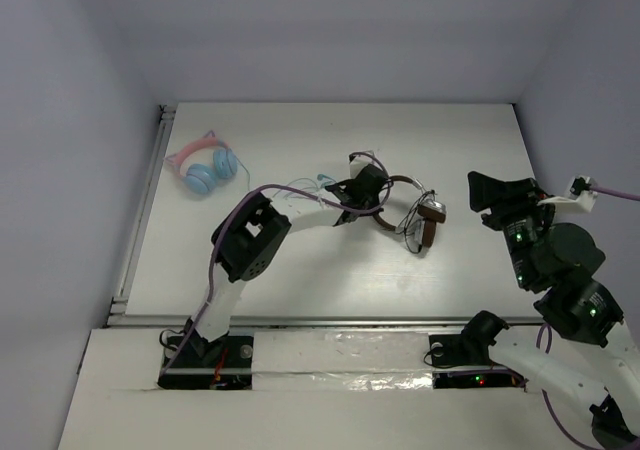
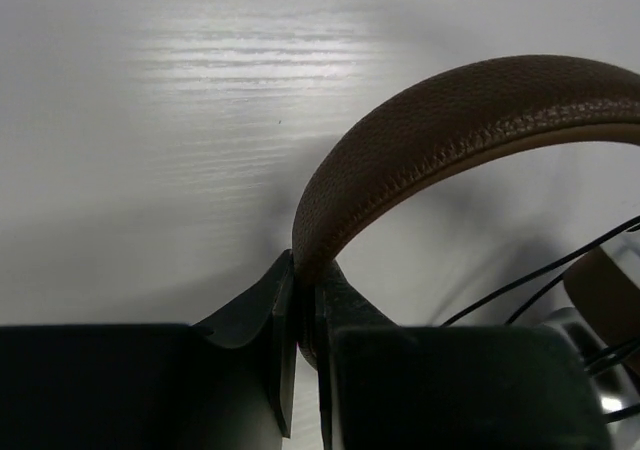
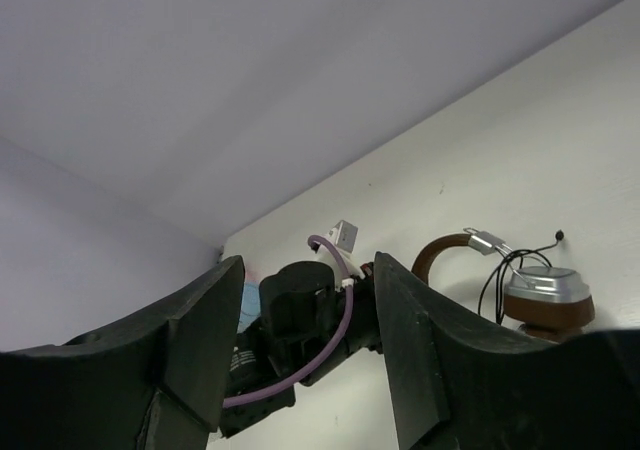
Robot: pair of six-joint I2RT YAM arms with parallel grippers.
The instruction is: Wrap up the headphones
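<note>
The headphones point(image 1: 425, 220) lie at the table's middle, brown headband to the left, silver cups with brown pads to the right, thin black cable looped around the cups. My left gripper point(image 1: 372, 192) is shut on the brown headband point(image 2: 420, 140), which arcs up and right from between the fingers; black cable strands point(image 2: 540, 285) show at the right. My right gripper point(image 1: 492, 198) is open and empty, raised right of the headphones. In the right wrist view the headband point(image 3: 435, 252) and one silver cup point(image 3: 545, 288) show beyond the right finger.
Pink-and-blue cat-ear headphones point(image 1: 205, 167) lie at the table's far left. A bit of teal cable point(image 1: 325, 180) shows beside the left arm's wrist. The walls close the table at back and sides.
</note>
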